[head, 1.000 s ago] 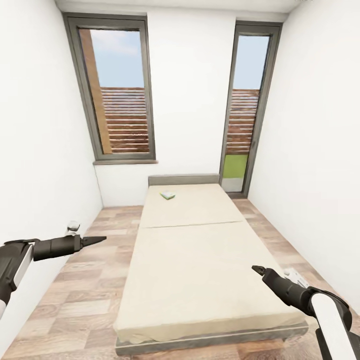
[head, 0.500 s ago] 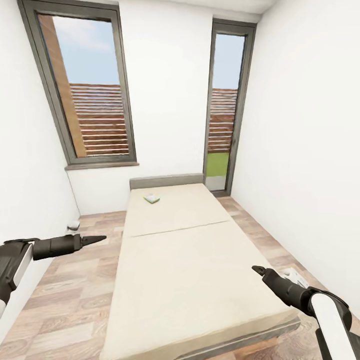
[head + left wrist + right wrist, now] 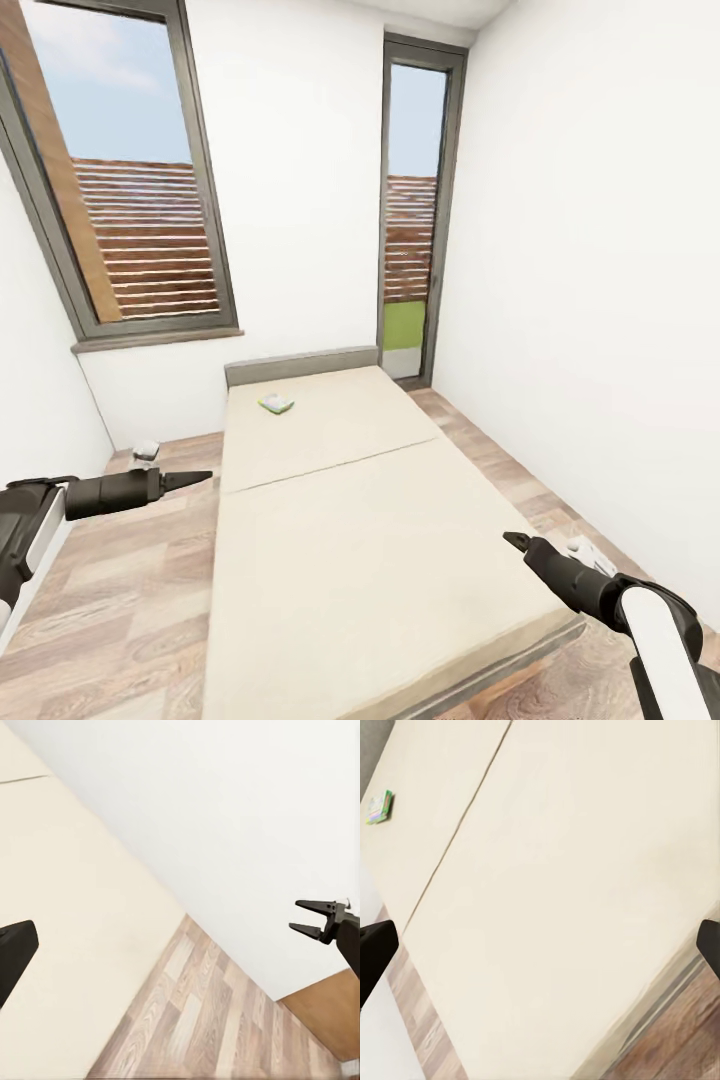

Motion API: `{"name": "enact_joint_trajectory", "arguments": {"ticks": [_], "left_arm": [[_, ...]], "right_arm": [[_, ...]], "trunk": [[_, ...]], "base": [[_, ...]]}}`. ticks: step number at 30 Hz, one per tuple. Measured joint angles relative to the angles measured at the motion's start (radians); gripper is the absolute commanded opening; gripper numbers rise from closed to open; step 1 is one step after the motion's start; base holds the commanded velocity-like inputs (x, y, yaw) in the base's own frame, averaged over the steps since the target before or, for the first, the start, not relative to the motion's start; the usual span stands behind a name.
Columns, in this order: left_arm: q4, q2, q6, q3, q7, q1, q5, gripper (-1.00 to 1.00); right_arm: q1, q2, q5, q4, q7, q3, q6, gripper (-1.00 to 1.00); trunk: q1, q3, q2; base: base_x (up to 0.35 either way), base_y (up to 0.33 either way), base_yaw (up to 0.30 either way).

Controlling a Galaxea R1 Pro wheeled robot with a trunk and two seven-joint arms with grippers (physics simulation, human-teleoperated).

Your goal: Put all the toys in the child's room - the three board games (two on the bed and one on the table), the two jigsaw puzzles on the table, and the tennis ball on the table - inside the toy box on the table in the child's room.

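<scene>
**Q:** What fills the head view, taken from the largest element down?

**A:** Smooth white walls (image 3: 590, 230) enclose a narrow room. A broad beige bed (image 3: 370, 540) runs from the centre to the lower edge of the frame: a matte mattress crossed by a shallow seam, with a grey frame edge (image 3: 500, 668) at its near right corner and a low grey headboard (image 3: 300, 365) at the far end. A wood plank floor (image 3: 120, 600), pale brown with visible grain, lies on both sides of it. A large grey-framed window (image 3: 130, 200) occupies the upper left, and a tall narrow glazed door (image 3: 412, 210) stands right of centre; horizontal wooden slats show through both.

**Q:** Where is the task's thing?

**A:** One board game (image 3: 276, 404), a small flat box with a green edge and a pale printed top, lies on the mattress near the headboard, left of the picture's centre. In the right wrist view it sits at the upper left (image 3: 379, 807), well apart from the gripper.

**Q:** What is the state of the grippers?

**A:** The left gripper (image 3: 190, 478), a dark tapered pincer on a black forearm, hangs at the lower left over the floor; whether its fingers are parted cannot be told. The right gripper (image 3: 516, 541), at the lower right over the mattress corner, appears in the left wrist view (image 3: 307, 916) with its two pointed fingers slightly apart and nothing between them.
</scene>
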Motion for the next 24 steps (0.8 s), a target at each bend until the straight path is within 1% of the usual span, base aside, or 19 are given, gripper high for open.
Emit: {"name": "enact_joint_trajectory", "arguments": {"ticks": [9,15,19,24], "left_arm": [[0.000,0.000,0.000,0.000,0.000,0.000,0.000,1.00],[0.000,0.000,0.000,0.000,-0.001,0.000,0.001,1.00],[-0.001,0.000,0.000,0.000,-0.001,0.000,0.001,1.00],[-0.001,0.000,0.000,0.000,-0.001,0.000,0.000,1.00]], "right_arm": [[0.000,0.000,0.000,-0.001,0.000,0.000,-0.001,1.00],[0.000,0.000,0.000,-0.001,0.000,0.000,-0.001,1.00],[0.000,0.000,0.000,0.000,0.000,0.000,-0.001,1.00],[0.000,0.001,0.000,0.000,0.000,0.000,-0.001,1.00]], "trunk": [[0.000,-0.001,0.000],[0.000,-0.001,0.000],[0.000,-0.001,0.000],[0.000,-0.001,0.000]], "base": [[0.006,0.250,-0.045],[0.001,0.107,-0.044],[0.000,0.061,-0.166],[0.000,0.182,-0.243]]}}
